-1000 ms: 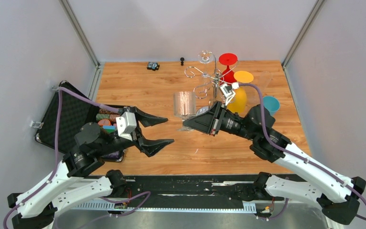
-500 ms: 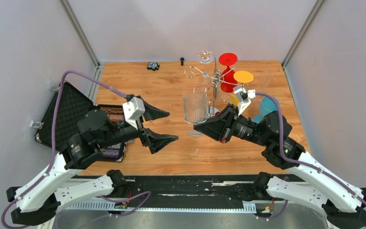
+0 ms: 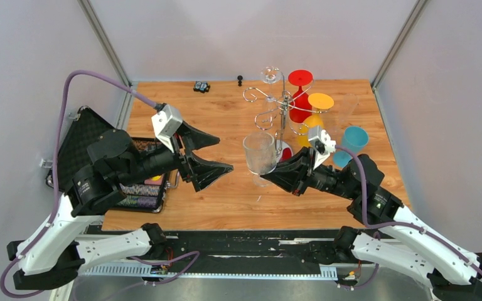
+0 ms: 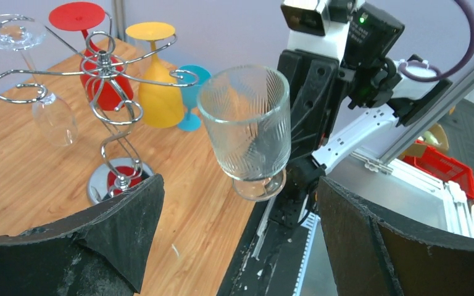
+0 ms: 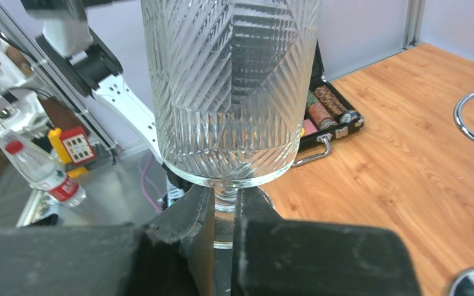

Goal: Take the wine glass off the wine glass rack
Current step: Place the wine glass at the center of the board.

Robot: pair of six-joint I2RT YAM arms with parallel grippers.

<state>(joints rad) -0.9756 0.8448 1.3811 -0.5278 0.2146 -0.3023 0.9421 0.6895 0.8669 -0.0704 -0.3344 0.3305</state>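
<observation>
- Subject: the wine glass (image 3: 259, 152), clear with a cut herringbone pattern, is off the wine glass rack (image 3: 283, 103). It hangs in the air just beside the rack on its near-left side, touching none of the hook arms.
- Attitude: upright, mouth up, foot lowest (on the rack the other glasses hang foot-up, so this one reads as inverted from that stowed pose).
- Right gripper (image 3: 271, 174): clamped on the stem just under the bowl. Its wrist view shows both fingers pressed against the stem, bowl directly above them.
- Reason for the hold, as judged: the stem is the only narrow part. Gripping there keeps the fingers off the fragile bowl and leaves the bowl free.
- Left gripper (image 3: 223, 153): jaws spread wide and empty, farther left of the rack than the glass, facing the bowl.
- Relation: from the left wrist view the glass sits centred in the gap between the fingers but beyond their tips, not yet between them.
- Judgement: removal appears complete. The open left jaws suggest a handover, or the glass may simply be set on the table (image 3: 182, 106).
- Risk: the bowl is wide and slick, so closing on it calls for care.
</observation>
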